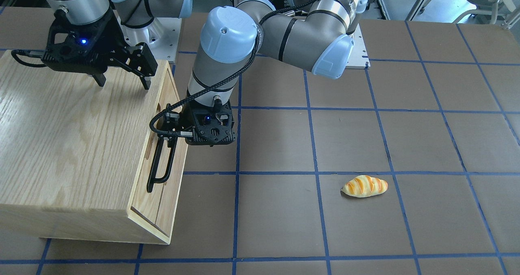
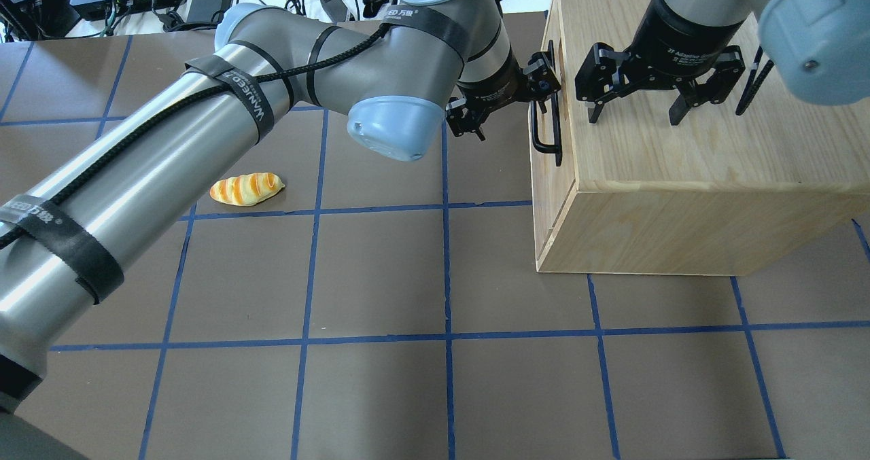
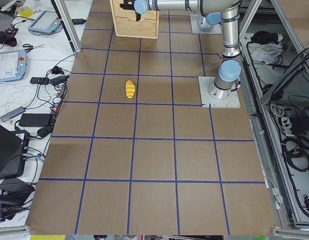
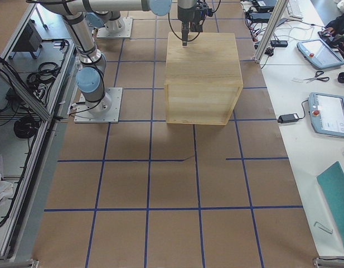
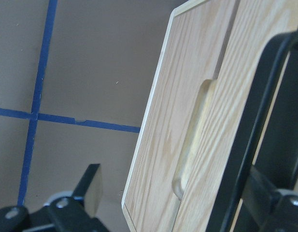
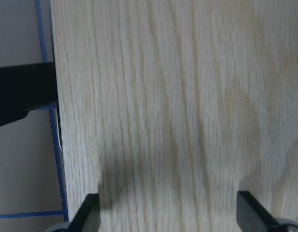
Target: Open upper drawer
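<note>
My left gripper (image 5: 177,188), fingers (image 5: 91,186) apart, straddles the long black metal bar handle (image 5: 255,121) of the light-oak upper drawer (image 5: 240,63), ready to pull I think. Right gripper (image 1: 122,84), fingers (image 6: 88,212) spread, hangs just above the oak cabinet (image 1: 61,145).

The light-oak wooden cabinet (image 1: 73,145) stands on the brown gridded desk (image 1: 406,145), on the robot's right. Its wide shallow upper drawer (image 1: 144,193) faces the desk's middle. The left gripper (image 2: 540,100) straddles the drawer's long black bar handle (image 1: 162,161). The right gripper (image 1: 122,82) hangs over the cabinet's top. A striped bread roll (image 1: 364,186) lies well apart, leftward.

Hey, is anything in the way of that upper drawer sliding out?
Nothing visible. Only the left gripper sits before the upper drawer, at its handle; the toy bread lies well away on the table.
</note>
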{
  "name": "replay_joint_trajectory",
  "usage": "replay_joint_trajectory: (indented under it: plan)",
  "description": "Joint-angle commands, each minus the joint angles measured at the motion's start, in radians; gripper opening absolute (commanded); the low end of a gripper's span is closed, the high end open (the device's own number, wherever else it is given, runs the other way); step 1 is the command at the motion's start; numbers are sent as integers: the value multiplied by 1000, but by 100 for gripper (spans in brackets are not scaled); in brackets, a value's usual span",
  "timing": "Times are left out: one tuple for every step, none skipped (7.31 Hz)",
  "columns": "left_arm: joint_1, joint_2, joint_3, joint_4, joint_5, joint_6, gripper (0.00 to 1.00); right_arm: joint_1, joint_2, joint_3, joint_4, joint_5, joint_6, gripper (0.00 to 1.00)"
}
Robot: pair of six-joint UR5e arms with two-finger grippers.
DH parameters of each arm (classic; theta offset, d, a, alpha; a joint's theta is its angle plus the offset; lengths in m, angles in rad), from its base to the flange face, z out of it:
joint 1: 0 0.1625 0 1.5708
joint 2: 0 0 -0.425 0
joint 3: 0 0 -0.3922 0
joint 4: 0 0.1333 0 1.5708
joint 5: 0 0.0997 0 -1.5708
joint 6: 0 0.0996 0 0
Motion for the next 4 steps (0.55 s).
replay_joint_trajectory:
  plan:
    - [0, 2, 8, -4, 12, 16, 100, 0, 0, 0, 0, 0, 0, 100]
    - [2, 0, 11, -11, 44, 34, 100, 0, 0, 0, 0, 0, 0, 100]
    - [2, 0, 11, -13, 50, 46, 100, 0, 0, 0, 0, 0, 0, 100]
    - [2, 2, 11, -14, 68, 49, 100, 0, 0, 0, 0, 0, 0, 100]
